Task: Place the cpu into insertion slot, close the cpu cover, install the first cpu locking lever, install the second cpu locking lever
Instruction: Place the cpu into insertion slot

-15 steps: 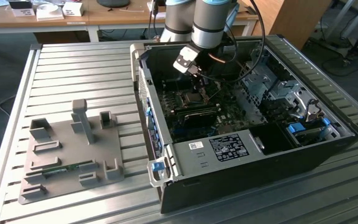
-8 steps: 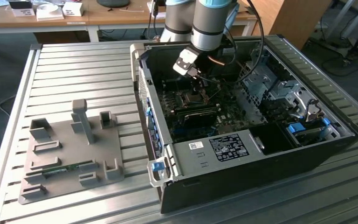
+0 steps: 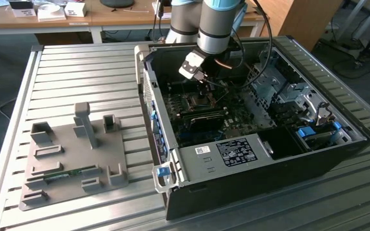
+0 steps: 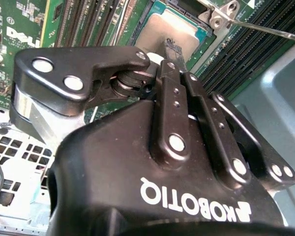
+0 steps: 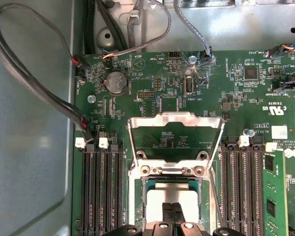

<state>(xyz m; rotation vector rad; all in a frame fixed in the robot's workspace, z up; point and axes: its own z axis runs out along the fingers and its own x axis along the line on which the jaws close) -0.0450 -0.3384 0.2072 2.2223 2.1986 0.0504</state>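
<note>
hand – fingers closed together, tips on or just above the cpu | cpu lay flat in the insertion slot | cpu cover stood swung open at the slot's edge | all inside the computer case on the counter

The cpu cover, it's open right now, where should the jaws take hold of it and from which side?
Take the cpu cover by its free crossbar, the edge farthest from its hinge at the insertion slot. It stands swung open, a thin frame, so the jaws could probably pinch that bar across its thickness from above, clear of the seated cpu.
</note>
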